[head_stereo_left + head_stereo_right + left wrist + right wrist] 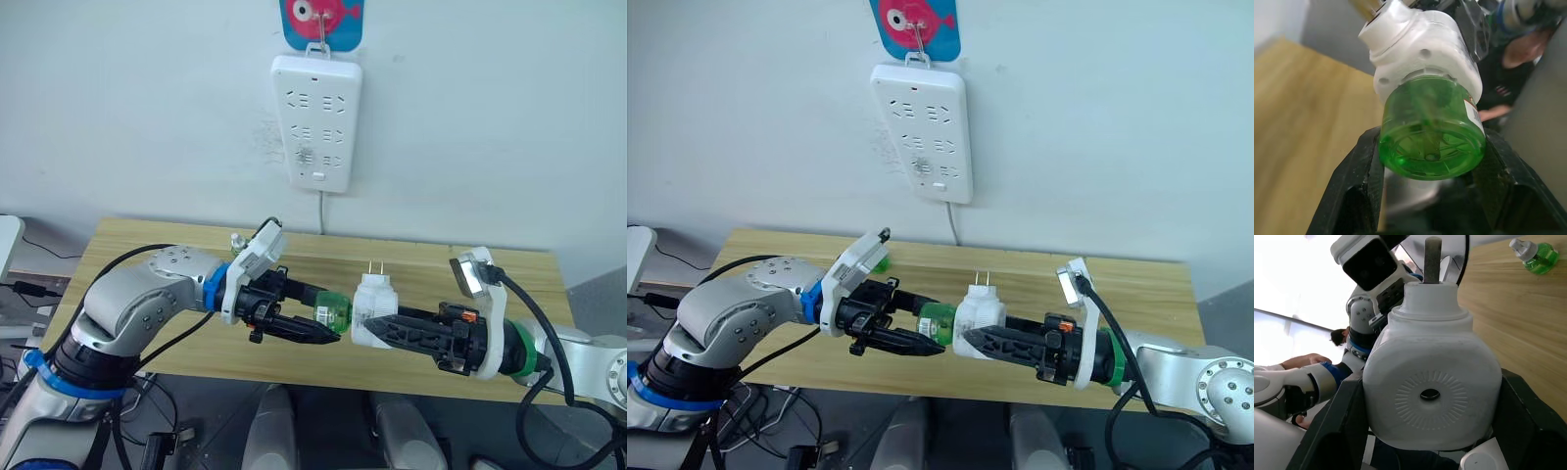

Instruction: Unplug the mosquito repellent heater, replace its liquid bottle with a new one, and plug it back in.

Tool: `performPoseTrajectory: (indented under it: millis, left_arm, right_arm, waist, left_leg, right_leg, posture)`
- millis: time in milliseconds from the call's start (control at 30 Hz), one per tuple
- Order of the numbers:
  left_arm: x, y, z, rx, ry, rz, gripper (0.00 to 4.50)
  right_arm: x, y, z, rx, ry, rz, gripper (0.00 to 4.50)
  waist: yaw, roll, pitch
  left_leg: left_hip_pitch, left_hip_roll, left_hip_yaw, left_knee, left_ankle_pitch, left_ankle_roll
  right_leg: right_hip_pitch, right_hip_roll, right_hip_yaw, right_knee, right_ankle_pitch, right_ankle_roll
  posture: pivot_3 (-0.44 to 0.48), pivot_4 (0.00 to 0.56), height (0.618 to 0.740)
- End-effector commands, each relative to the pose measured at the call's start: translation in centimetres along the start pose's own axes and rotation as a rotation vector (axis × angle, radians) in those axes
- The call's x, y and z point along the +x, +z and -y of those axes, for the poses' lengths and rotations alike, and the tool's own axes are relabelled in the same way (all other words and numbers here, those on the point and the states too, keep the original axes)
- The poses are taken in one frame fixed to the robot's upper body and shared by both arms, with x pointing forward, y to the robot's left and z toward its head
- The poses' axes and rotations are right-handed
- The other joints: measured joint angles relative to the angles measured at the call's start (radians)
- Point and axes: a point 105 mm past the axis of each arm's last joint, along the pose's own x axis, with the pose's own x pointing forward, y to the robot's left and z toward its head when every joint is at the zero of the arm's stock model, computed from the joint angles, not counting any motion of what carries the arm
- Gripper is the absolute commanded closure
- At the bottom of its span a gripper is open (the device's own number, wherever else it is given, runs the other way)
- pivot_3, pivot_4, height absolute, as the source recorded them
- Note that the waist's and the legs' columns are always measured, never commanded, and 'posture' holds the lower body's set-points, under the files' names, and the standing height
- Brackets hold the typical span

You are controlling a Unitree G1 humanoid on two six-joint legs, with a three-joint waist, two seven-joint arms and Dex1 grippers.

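Heater: the mosquito repellent heater (373,309) is unplugged and held in the air over the front part of the counter (529,279), its two prongs pointing up toward 12 o'clock.
Right jaws: the right gripper (384,328) has its jaws clamped on the heater's white body from either side; in the right wrist view the round face with its dark centre dot (1430,394) looks straight back along the fingers.
Bottle: a green liquid bottle (333,311) sits at the heater's 9 o'clock, its neck in the heater's socket and its base turned toward the left arm.
Left jaws: the left gripper (323,323) has its jaws closed on the bottle, one black finger on each side of it, as the left wrist view shows.
Key relation: bottle and heater share one long axis running 9 to 3 o'clock, level with the counter edge, with one gripper at each end. My judgement is that the coming move is the left gripper letting go of the bottle.
Second bottle: another green bottle (1535,255) with a white cap stands on the counter behind the left arm, well apart from the heater.
Power strip: a white power strip (315,121) hangs on the wall at 12 o'clock, all sockets free.
Writing: a small printed label on the held bottle (1472,115) is too small to read; no brand can be made out.
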Motion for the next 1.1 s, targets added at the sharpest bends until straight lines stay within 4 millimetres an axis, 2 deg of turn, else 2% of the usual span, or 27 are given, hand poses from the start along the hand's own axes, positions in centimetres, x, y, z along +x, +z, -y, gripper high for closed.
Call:
performPoseTrajectory:
  millis: [33, 233, 267, 367, 433, 467, 600, 800, 933, 1067, 1100]
  left_arm:
    - [-1.2, 0.2, -0.5, -0.036, 0.063, 0.015, 2.3]
    - [-0.7, -0.7, -0.5, 0.047, 0.092, 0.006, 2.3]
    - [-0.6, -1.0, -0.6, 0.079, 0.099, -0.004, 1.57]
    - [-0.6, -1.6, -0.8, 0.191, 0.114, -0.019, 0.73]
    - [-0.7, -2.7, -1.0, 0.343, 0.138, -0.056, 0.1]
    - [-0.8, -3.3, -1.0, 0.403, 0.145, -0.074, 0.02]
    - [-1.2, -4.9, -1.3, 0.663, 0.233, -0.03, 0.0]
    - [-0.5, -2.8, -0.7, 0.959, 0.34, 0.133, 0.0]
    - [0.2, -1.4, -0.6, 1.068, 0.327, 0.187, 0.0]
    - [0.6, -1.3, -0.2, 1.08, 0.268, 0.197, 0.0]
    - [0.7, -1.2, -0.1, 1.08, 0.257, 0.202, 0.18]
  right_arm:
    - [-0.1, -0.4, -0.4, -0.008, 0.004, -0.017, 1.51]
    - [-0.1, -0.4, -0.5, -0.005, 0.002, -0.012, 1.51]
    - [-0.1, -0.4, -0.5, -0.004, 0.001, -0.011, 1.51]
    - [-0.1, -0.3, -0.4, 0.0, -0.001, -0.005, 1.51]
    - [-0.2, -0.2, -0.4, 0.002, -0.003, -0.001, 1.51]
    - [-0.2, -0.2, -0.4, 0.002, -0.004, 0.0, 1.51]
    - [-0.2, -0.1, -0.3, 0.001, -0.007, 0.003, 1.51]
    - [-0.2, -0.1, -0.3, 0.001, -0.007, 0.004, 1.51]
    - [-0.1, -0.1, -0.4, 0.001, -0.004, 0.002, 1.51]
    - [-0.1, -0.1, -0.4, -0.001, -0.004, 0.001, 1.51]
    - [-0.1, -0.1, -0.4, -0.001, -0.005, 0.001, 1.51]
  waist:
    - [0.0, 0.0, 0.003]
    - [0.002, 0.0, 0.008]
    - [0.002, 0.0, 0.008]
    - [0.003, 0.0, 0.008]
    - [0.004, 0.0, 0.008]
    - [0.004, 0.0, 0.008]
    - [0.005, 0.0, 0.008]
    - [0.018, 0.0, 0.008]
    - [0.018, 0.0, 0.008]
    - [0.014, 0.0, 0.008]
    - [0.013, 0.0, 0.008]
  left_leg:
    - [0.0, 0.0, 0.0, 0.0, 0.0, 0.0]
    - [0.0, 0.0, 0.001, 0.0, 0.001, -0.003]
    - [0.0, 0.0, 0.001, 0.0, 0.001, -0.003]
    - [0.0, 0.0, 0.001, 0.0, 0.002, -0.003]
    - [0.0, 0.0, 0.002, 0.0, 0.002, -0.004]
    - [0.0, 0.0, 0.002, 0.0, 0.002, -0.004]
    - [0.0, 0.0, 0.004, -0.001, 0.002, -0.004]
    - [-0.001, 0.0, 0.003, 0.0, 0.001, -0.001]
    - [-0.001, 0.0, 0.003, 0.0, 0.001, -0.001]
    - [-0.001, 0.0, 0.003, 0.0, 0.001, -0.001]
    - [-0.001, 0.0, 0.003, 0.0, 0.001, -0.001]
  right_leg:
    - [0.0, 0.0, 0.0, 0.0, 0.0, 0.0]
    - [0.0, 0.0, 0.001, 0.0, 0.0, 0.0]
    - [0.0, 0.0, 0.001, 0.0, 0.0, 0.0]
    - [0.0, 0.0, 0.001, 0.0, 0.0, 0.0]
    - [0.0, -0.001, 0.002, 0.0, 0.0, 0.0]
    - [0.0, -0.001, 0.002, -0.001, 0.0, 0.0]
    - [-0.001, -0.001, 0.003, -0.001, 0.0, 0.0]
    - [-0.001, -0.001, 0.002, -0.001, 0.0, 0.0]
    - [-0.001, -0.001, 0.003, -0.001, 0.001, 0.0]
    - [-0.001, -0.001, 0.003, 0.0, 0.001, 0.0]
    - [-0.001, -0.001, 0.003, 0.0, 0.001, 0.0]
  posture:
    - [-0.086, 0.34, 0.697]
    - [-0.089, 0.342, 0.697]
    - [-0.089, 0.342, 0.697]
    - [-0.088, 0.34, 0.697]
    - [-0.089, 0.339, 0.697]
    - [-0.089, 0.339, 0.697]
    - [-0.089, 0.339, 0.697]
    - [-0.092, 0.337, 0.697]
    - [-0.091, 0.337, 0.697]
    - [-0.095, 0.337, 0.697]
    - [-0.096, 0.337, 0.697]
